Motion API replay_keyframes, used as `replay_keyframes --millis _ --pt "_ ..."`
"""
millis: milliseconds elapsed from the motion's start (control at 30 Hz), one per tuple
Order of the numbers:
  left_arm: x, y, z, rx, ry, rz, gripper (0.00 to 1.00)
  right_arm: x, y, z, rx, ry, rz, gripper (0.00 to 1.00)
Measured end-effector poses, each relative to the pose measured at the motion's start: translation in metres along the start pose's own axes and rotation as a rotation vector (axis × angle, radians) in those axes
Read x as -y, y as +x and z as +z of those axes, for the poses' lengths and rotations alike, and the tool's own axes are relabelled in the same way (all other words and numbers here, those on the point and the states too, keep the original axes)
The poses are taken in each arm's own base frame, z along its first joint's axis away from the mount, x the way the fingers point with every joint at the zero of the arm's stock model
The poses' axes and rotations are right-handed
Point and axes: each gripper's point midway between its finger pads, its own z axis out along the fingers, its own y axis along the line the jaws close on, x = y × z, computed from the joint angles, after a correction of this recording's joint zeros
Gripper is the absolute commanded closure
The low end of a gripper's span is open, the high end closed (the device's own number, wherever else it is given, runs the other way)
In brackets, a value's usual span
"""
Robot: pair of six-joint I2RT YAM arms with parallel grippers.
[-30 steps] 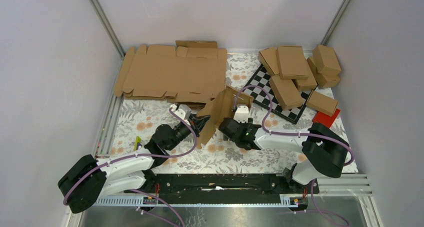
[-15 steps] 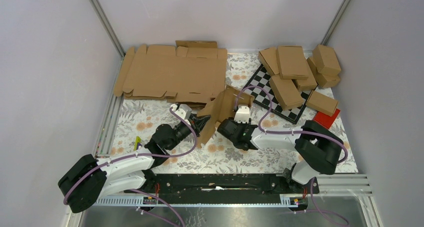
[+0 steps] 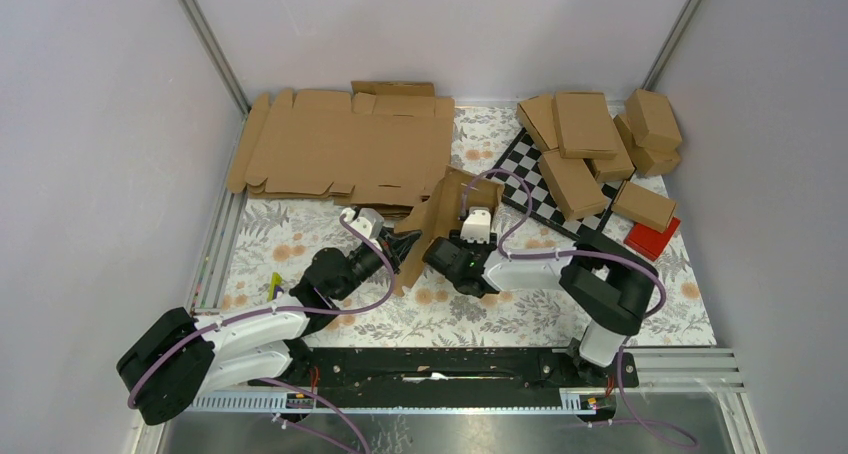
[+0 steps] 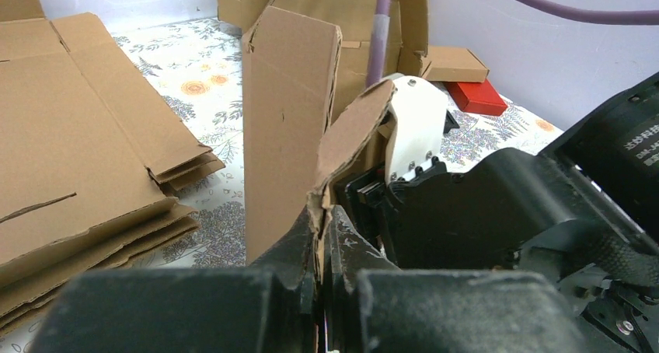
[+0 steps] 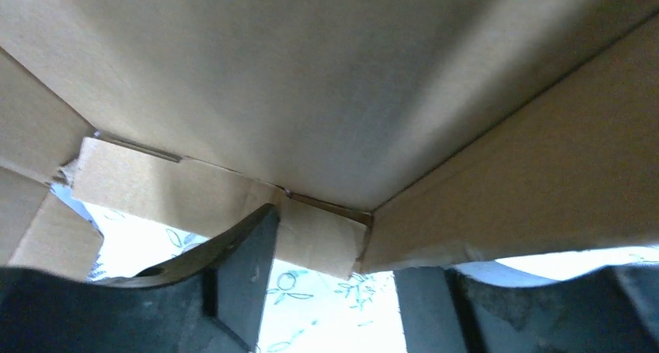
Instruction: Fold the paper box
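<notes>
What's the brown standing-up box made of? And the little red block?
The paper box looks like matte brown cardboard: rough fibrous edges and crease lines show. The red block is flat and evenly red; maybe plastic or painted wood, I cannot tell.

Chequered board [image 3: 530,172], red block [image 3: 652,238], floral cloth [image 3: 290,239]

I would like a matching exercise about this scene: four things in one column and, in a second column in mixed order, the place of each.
Things:
1. paper box
2. flat cardboard stack
3. chequered board
4. red block

Places:
A. partly under the folded cartons
B. pinched by the left end effector
C. lying flat at the far left
D. at the right edge, nearer than the cartons

Pairs: 1-B, 2-C, 3-A, 4-D
</notes>
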Motion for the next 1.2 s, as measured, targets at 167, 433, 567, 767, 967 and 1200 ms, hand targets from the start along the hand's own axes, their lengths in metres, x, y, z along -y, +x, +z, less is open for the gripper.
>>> replay_keyframes --millis 167,433,567,767,967,1200 --pt "0.000 0.000 0.000 0.000 -0.001 0.000 1.00 -0.008 -0.003 0.004 0.004 0.013 -0.008 0.22" --pt "-0.001 0.000 0.000 0.000 -0.003 0.000 1.00 -0.009 -0.006 0.005 0.006 0.015 -0.003 0.27" --pt "-0.001 0.000 0.000 -0.001 -0.002 0.000 1.00 -0.013 -0.010 0.008 0.014 -0.001 0.026 0.28" --pt "-0.001 0.000 0.000 0.000 -0.002 0.000 1.00 -0.014 -0.014 0.011 0.031 -0.050 0.058 0.27" --pt "-0.001 0.000 0.000 0.002 -0.002 0.000 1.00 -0.016 -0.016 0.015 0.021 -0.074 0.073 0.21" --pt "-0.001 0.000 0.000 -0.001 -0.004 0.000 1.00 -0.020 -0.011 0.018 -0.003 -0.066 0.047 0.17"
